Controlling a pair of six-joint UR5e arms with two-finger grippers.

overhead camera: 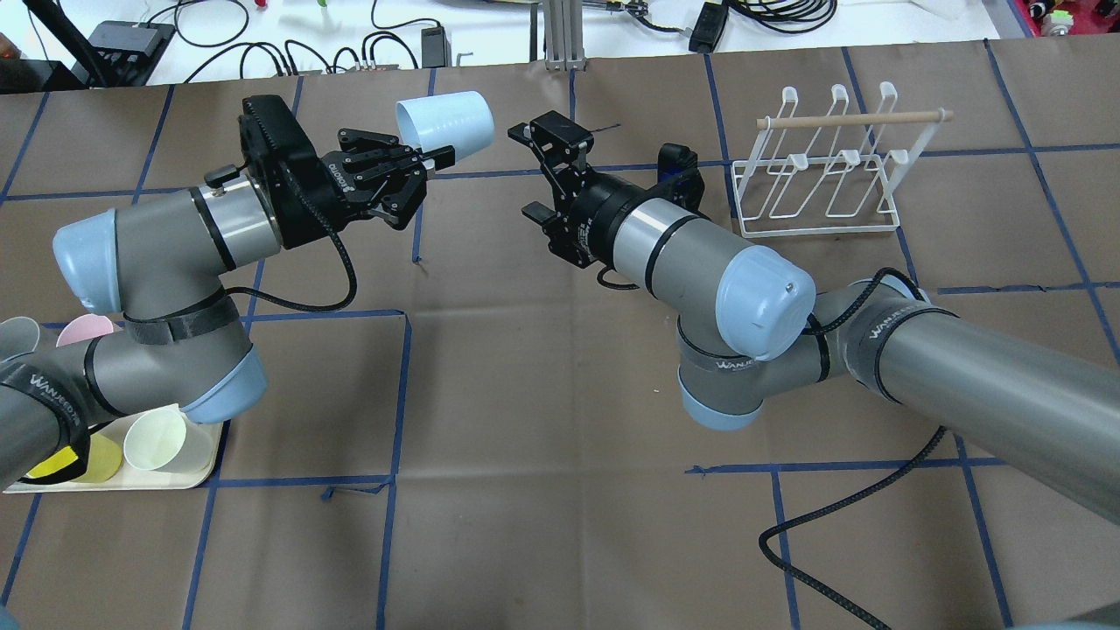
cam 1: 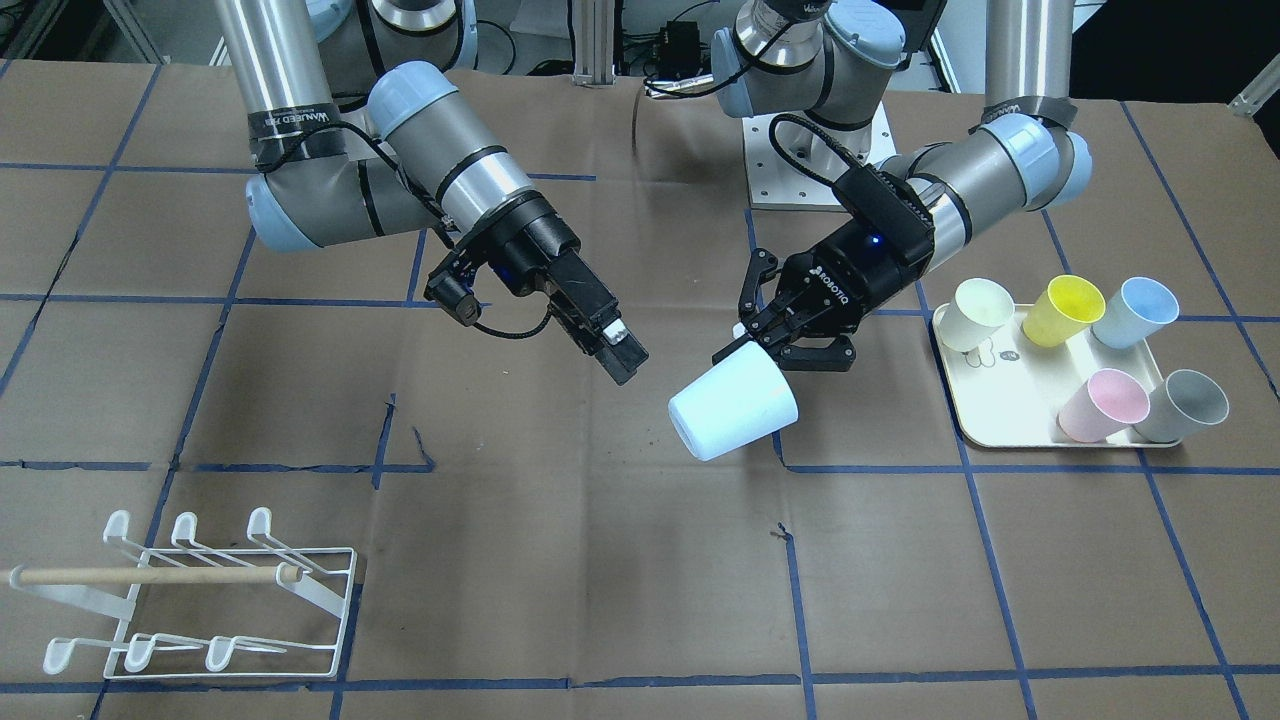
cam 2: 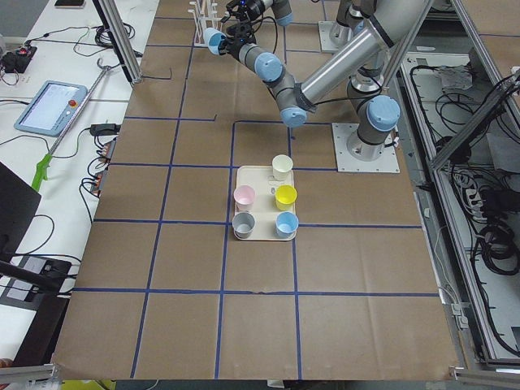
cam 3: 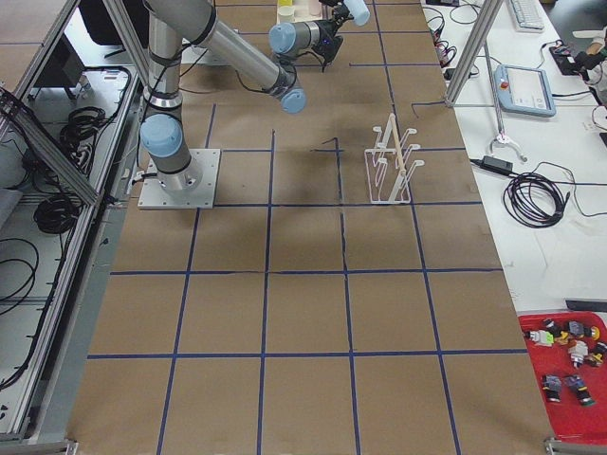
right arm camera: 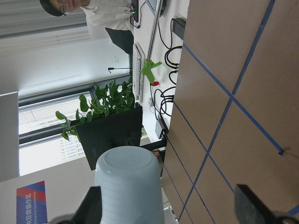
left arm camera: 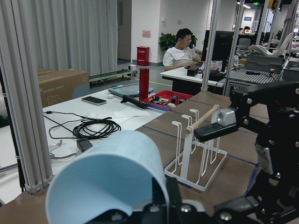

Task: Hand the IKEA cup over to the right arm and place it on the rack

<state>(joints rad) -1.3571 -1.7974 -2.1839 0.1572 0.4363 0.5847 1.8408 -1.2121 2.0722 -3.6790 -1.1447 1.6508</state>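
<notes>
Cup (cam 1: 733,408): pale blue, one item, held in the air over the centre of the front view. It is tilted on its side. The closed base points to the lower left of that view, toward the right gripper. The rim end is up in the left gripper. It is clear of the table.

Left gripper (cam 1: 760,340): right of centre in the front view. Its fingers are clamped on the cup's wall at the rim. The left wrist view shows the cup's curved wall filling the lower left of the frame.

Right gripper (cam 1: 620,355): left of centre in the front view, pointing down and right at the cup. Its jaws stand wide apart, with one finger at each lower corner of the right wrist view. It holds nothing. It is near the cup's base but not touching it.

Right arm (cam 1: 440,140): silver-grey with pale blue caps, coming in from the upper left of the front view.

Rack (cam 1: 150,575): white wire with a wooden dowel across it, in the lower left corner of the front view. It stands on the table, well apart from both grippers, and its prongs are bare.

Tray (cam 1: 1000,420): cream, at the right edge of the front view. It holds five cups: cream, yellow, blue, pink and grey.

Table (cam 1: 600,560): brown paper cover with a grid of blue tape.
</notes>
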